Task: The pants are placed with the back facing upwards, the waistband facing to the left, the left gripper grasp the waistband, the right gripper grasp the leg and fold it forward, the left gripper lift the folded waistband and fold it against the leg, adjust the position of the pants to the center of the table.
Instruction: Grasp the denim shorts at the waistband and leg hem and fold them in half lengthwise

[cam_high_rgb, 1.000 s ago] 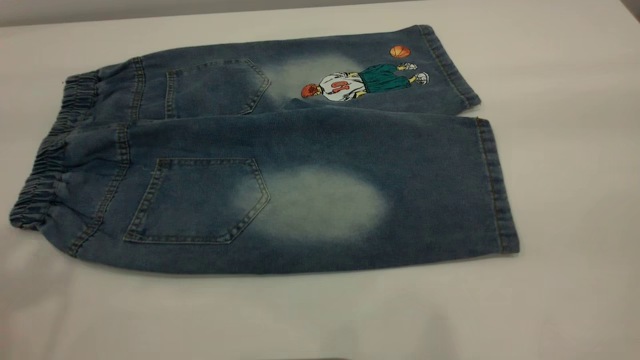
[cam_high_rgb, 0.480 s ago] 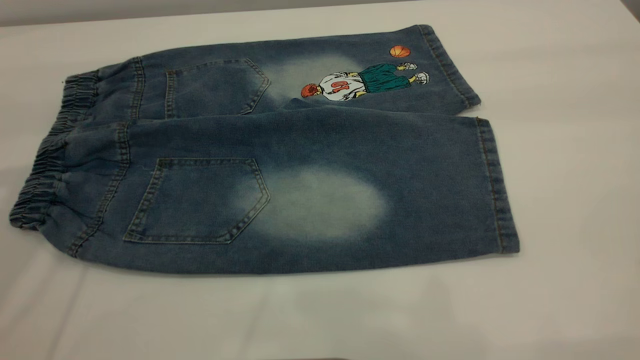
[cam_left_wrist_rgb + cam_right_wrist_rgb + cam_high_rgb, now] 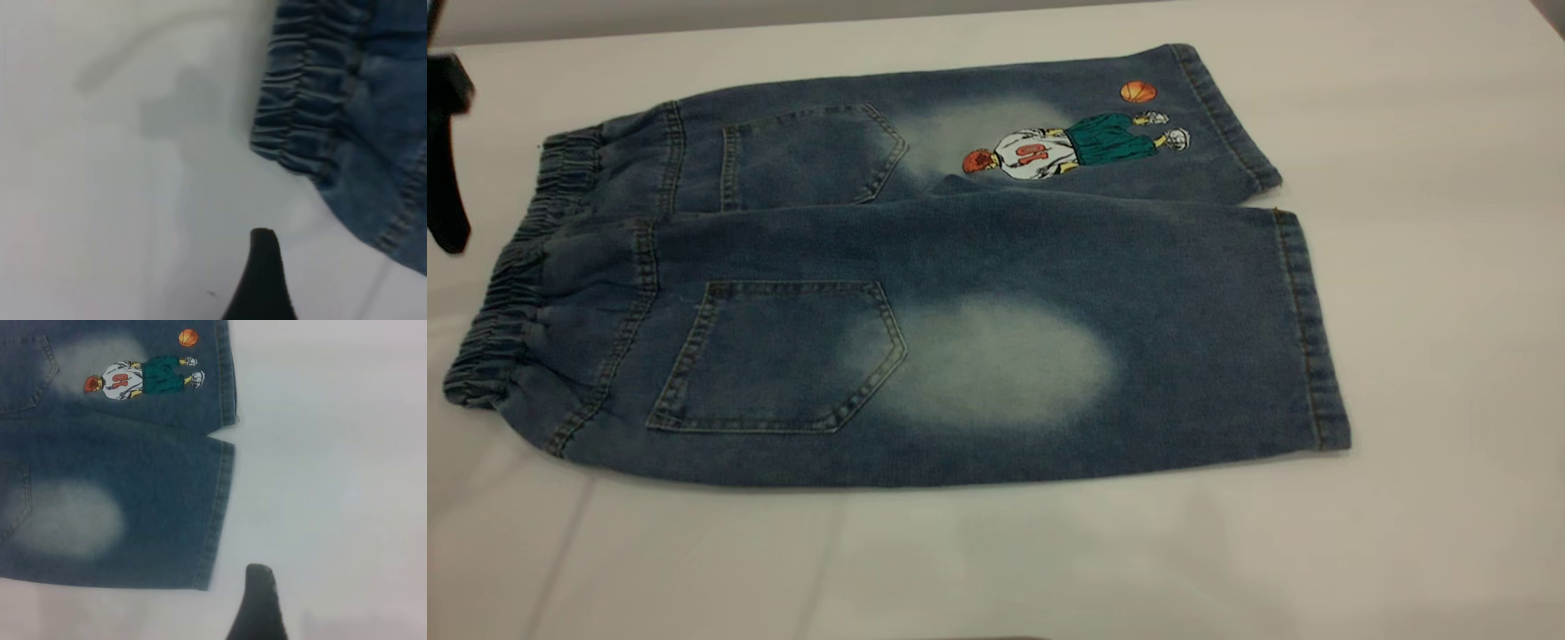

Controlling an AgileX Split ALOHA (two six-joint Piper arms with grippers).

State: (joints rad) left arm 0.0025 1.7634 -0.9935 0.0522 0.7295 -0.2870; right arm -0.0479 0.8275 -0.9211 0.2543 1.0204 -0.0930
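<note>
A: Pants flat on the bench, back up, both pockets showing, unfolded. Waistband at the left end, hems at the far end from it.

B: Pincers?

A: Left pincer is a dark shape just beside the waistband, off the cloth, nearer the printed-leg side. Holding nothing. How wide it stands I cannot tell: its wrist view shows one fingertip over bare bench (only one in shot), near the waistband corner but apart from it.

B: Right one?

A: Not in the exterior view. Its wrist view gives one fingertip over bare bench, near the hem corner of the leg with the pale oval. Nothing in it either; opening I cannot tell.

B: So step in hand is the first grasp?

A: My read, yes, nothing folded yet. To do it well: left pincer should come down onto the waistband on the plain-leg half, and bite the elastic through both layers. Right should take that same leg at its hem. Both on the same edge, so the leg lifts evenly over the printed leg.

B: Risk?

A: Catching only the top layer (gathered elastic looks bunchy), or dragging the pants away from the waistband side.
</note>
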